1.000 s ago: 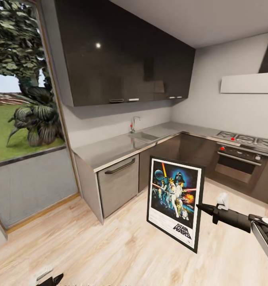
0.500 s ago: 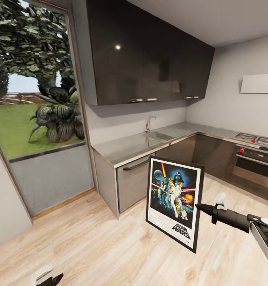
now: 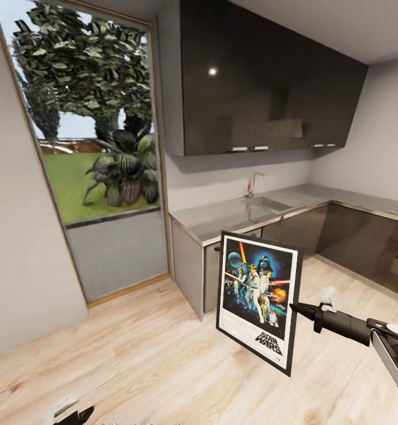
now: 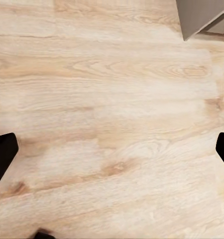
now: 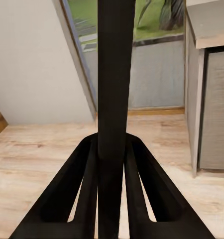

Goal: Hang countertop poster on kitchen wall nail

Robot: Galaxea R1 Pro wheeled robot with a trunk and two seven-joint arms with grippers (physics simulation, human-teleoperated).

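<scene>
Step in hand: carrying; the poster [image 3: 259,301] is off the bench [image 3: 234,213] and no wall nail can be made out.
Right tool [image 3: 295,306]: clamped on the poster's edge, holding it upright over the floor [image 3: 134,354].
Left tool [image 4: 112,149]: spread apart, nothing in it, pointing at the floor.
Next move: likely finding a nail, then lifting the poster's top edge to it.

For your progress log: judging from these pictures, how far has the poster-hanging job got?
Done: the poster is off the countertop, clamped by its edge between the right gripper fingers. In hand: it is held upright over the wooden floor. Left: reaching a wall nail and hanging it. The left gripper is open.
</scene>
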